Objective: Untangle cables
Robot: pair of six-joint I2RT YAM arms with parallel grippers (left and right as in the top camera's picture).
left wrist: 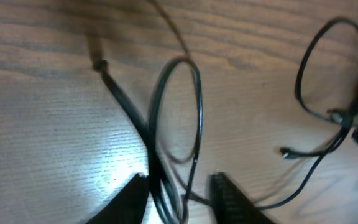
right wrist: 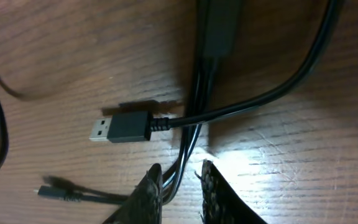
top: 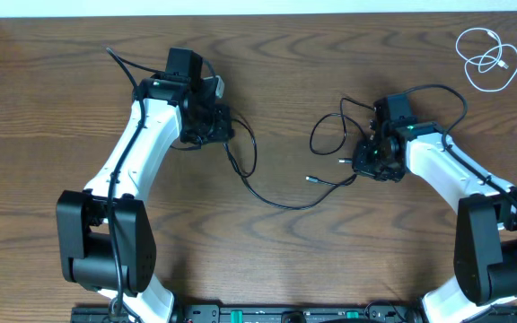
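Observation:
Thin black cables lie tangled across the middle of the table, with loops by the right arm and a small plug end. My left gripper is open, its fingers astride several black strands that lie close to the left finger. My right gripper has its fingers nearly together on a bundle of black strands. A USB plug lies just ahead of it. The white cable is coiled alone at the far right.
Thicker black cords run along both arms: one at the left, one at the right. The table's far edge runs along the top. A small plug and a loop lie to the right in the left wrist view.

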